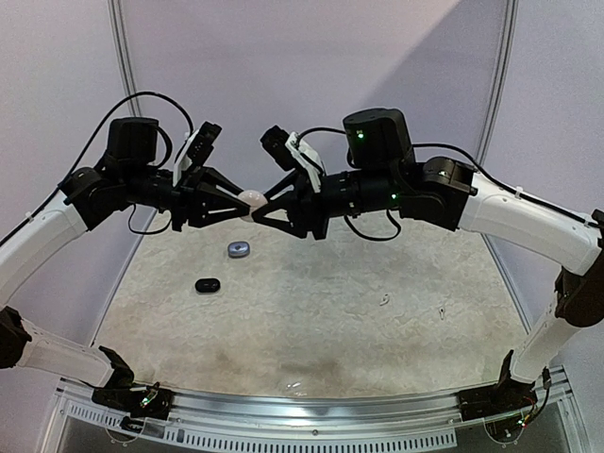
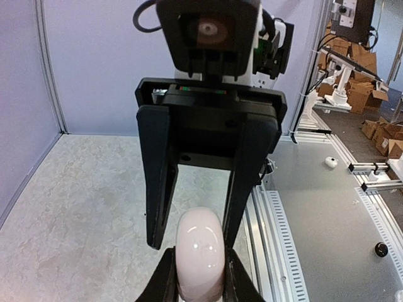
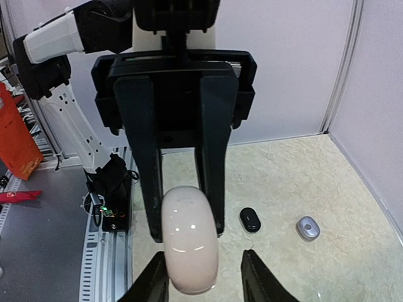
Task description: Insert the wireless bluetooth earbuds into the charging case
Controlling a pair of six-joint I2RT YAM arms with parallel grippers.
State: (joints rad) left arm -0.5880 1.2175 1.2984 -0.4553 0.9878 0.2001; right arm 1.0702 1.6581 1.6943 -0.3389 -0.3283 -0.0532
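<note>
Right wrist: left pincer (image 3: pixel 187 231) pinches glossy oval case (image 3: pixel 189 245); right pincer (image 3: pixel 204 257) spread, perhaps touching it.

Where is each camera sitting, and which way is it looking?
Top camera: high behind the arm bases, looking down at the table; both arms show, left gripper and right gripper meet at the white case.
Left wrist camera: on the left arm, facing the right gripper; its own fingers at the bottom.
Right wrist camera: on the right arm, facing the left gripper; own fingers at the bottom.
All three share the white case.
</note>
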